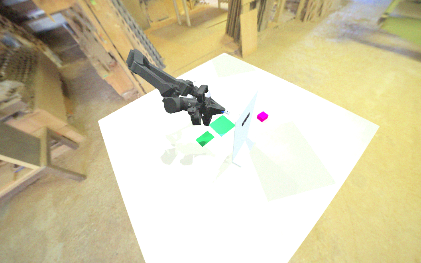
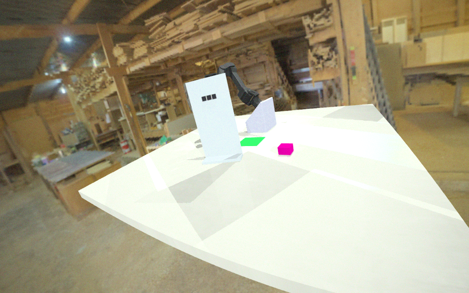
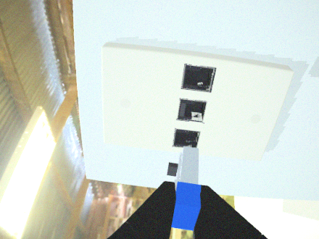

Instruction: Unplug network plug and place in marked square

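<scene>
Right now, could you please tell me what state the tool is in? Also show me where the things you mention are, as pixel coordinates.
The tool [image 1: 224, 111] [image 3: 184, 193]: closed, holding the small network plug with a blue body and pale front [image 1: 227, 112] [image 3: 187, 203].

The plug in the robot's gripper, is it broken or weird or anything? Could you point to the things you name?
Nothing stands out. The plug [image 1: 227, 113] [image 3: 190, 166] shows no damage that I can see, the gripper [image 1: 224, 111] [image 3: 184, 193] is pinching it, and the panel [image 1: 240, 136] [image 2: 217, 124] [image 3: 217, 22] stands upright.

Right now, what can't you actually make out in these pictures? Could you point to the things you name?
- Exterior view: the hand and plug, hidden behind the upright panel [image 1: 242, 133] [image 2: 216, 120] [image 3: 254, 29].
- Wrist view: the lower end of the blue part [image 3: 186, 206], cut off or covered between the dark fingers.
- Top view: whether the tab is pressed; too small.
</scene>
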Controlling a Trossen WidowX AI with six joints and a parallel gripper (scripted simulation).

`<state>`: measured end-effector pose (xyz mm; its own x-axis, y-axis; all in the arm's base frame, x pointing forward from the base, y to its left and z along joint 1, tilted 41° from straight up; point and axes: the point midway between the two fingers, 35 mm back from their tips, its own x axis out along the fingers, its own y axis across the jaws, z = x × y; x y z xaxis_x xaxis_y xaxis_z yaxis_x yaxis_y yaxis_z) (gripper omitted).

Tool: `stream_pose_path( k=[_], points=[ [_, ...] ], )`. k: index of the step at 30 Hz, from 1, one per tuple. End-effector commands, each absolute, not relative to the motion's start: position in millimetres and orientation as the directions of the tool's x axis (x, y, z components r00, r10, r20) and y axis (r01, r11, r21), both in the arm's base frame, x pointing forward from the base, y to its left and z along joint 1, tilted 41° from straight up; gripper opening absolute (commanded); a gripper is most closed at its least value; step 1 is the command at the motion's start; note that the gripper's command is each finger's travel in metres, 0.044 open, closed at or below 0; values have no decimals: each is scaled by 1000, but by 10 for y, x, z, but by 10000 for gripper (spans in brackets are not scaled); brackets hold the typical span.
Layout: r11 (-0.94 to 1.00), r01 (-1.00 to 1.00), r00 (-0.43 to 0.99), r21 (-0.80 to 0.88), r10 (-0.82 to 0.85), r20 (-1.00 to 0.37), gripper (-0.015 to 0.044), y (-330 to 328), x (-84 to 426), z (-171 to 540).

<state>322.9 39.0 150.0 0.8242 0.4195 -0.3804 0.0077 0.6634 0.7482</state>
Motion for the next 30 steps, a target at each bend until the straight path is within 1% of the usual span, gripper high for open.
stream_pose_path(
  k=[1, 16, 22, 30],
  points=[
    [663, 8, 827, 749, 416, -377, 0, 476, 3193, 1622],
    [662, 10, 826, 749, 417, -379, 0, 707, 3013, 1876],
    [709, 123, 803, 695, 340, -489, 0, 608, 3035, 1522],
    [772, 274, 734, 574, 218, -643, 0, 448, 2976, 1005]
  ],
)
